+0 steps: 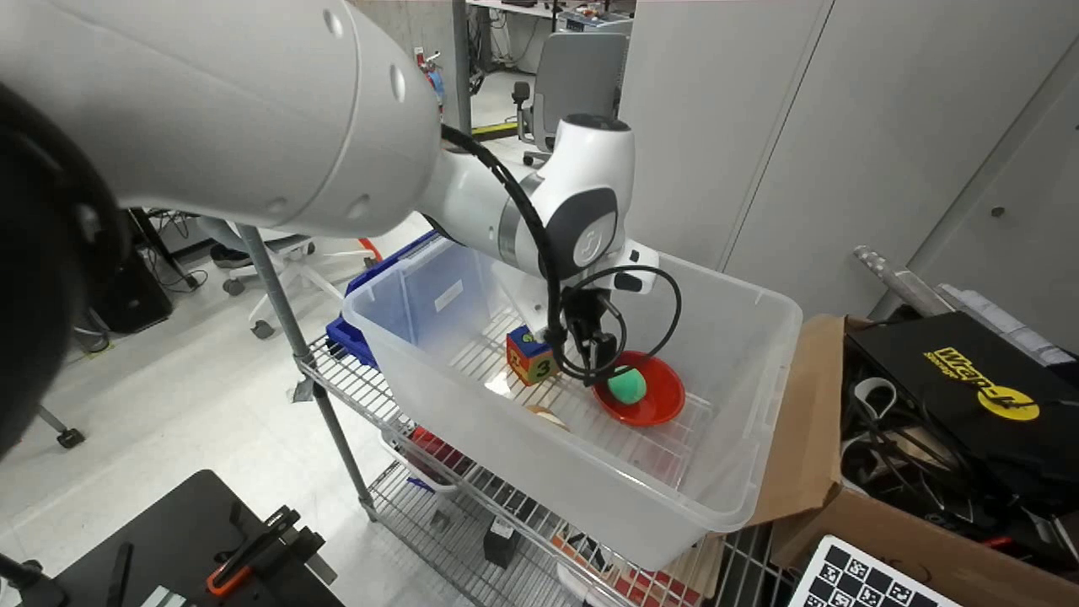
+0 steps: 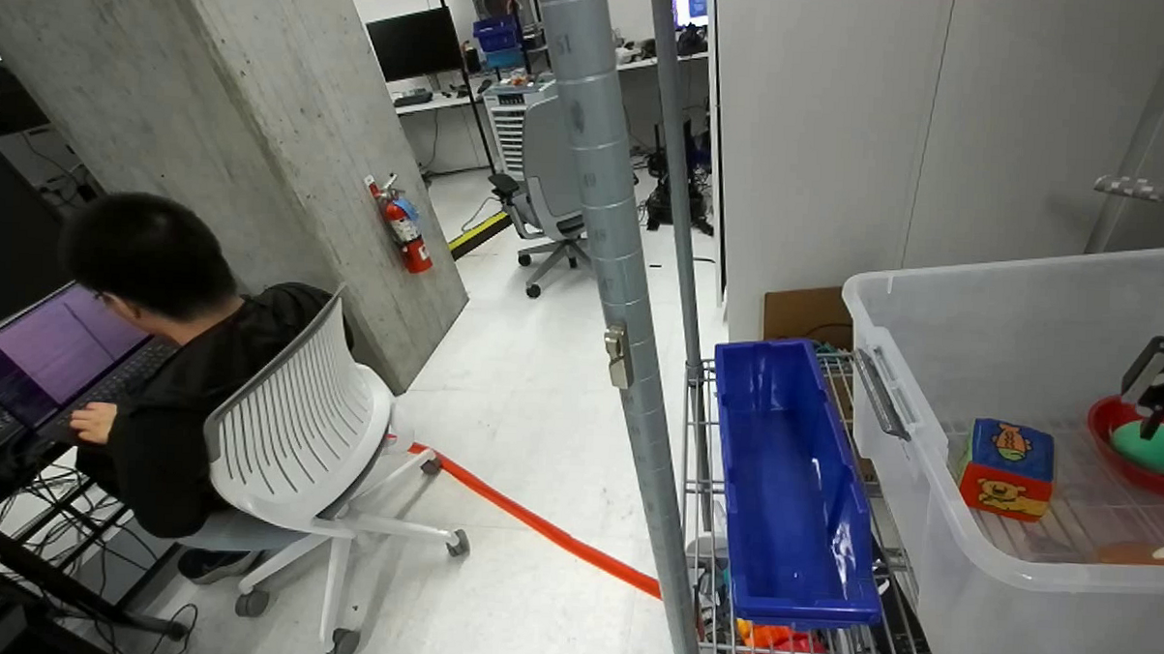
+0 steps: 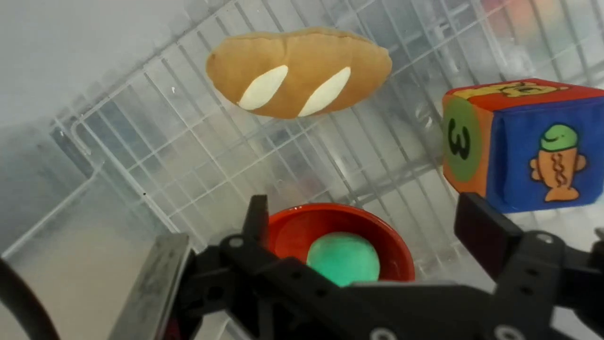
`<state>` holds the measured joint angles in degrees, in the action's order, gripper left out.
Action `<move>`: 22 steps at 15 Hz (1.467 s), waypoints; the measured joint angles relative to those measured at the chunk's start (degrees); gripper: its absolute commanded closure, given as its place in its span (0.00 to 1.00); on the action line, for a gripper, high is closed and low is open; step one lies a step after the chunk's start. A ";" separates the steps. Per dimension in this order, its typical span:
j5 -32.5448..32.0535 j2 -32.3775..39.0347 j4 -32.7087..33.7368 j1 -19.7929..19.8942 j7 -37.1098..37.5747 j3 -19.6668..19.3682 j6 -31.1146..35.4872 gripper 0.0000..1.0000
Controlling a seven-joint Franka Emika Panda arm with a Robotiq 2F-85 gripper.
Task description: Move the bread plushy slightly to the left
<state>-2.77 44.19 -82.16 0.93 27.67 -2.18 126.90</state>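
Wrist view: gripper [image 3: 363, 212] stands spread, pinching nothing, near the red bowl [image 3: 330, 219], bread plushy [image 3: 299, 73] lying beyond and apart from that bowl, long axis roughly along the jaw gap, so crosswise grip likely needs a turn.

Robot arm [image 1: 253, 110], one, white, grey-banded: extended from outside the translucent plastic bin [image 1: 506, 447] to over its interior, far end lowest; wrist [image 1: 590, 194], white and dark grey, black-capped, nearly upright above the bin; cable [image 1: 553, 291], black, running alongside the wrist, loops hanging over the bin; gripper [image 3: 366, 218], black, seen in both exterior views within the bin's walls, directed down at its floor; fingers [image 3: 256, 219], two, set wide apart in the wrist view and facing one another across the gap; exact height above the bin's floor cannot be told
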 measured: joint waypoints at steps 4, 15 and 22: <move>0.03 4.96 1.47 -0.37 0.00 -1.20 -0.08 0.00; -0.05 11.09 3.06 -3.20 -0.01 -2.47 -3.06 0.57; -0.30 12.04 5.34 -4.23 -0.26 -4.66 -3.06 1.00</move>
<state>-3.06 56.22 -76.82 -3.30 27.41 -6.84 123.84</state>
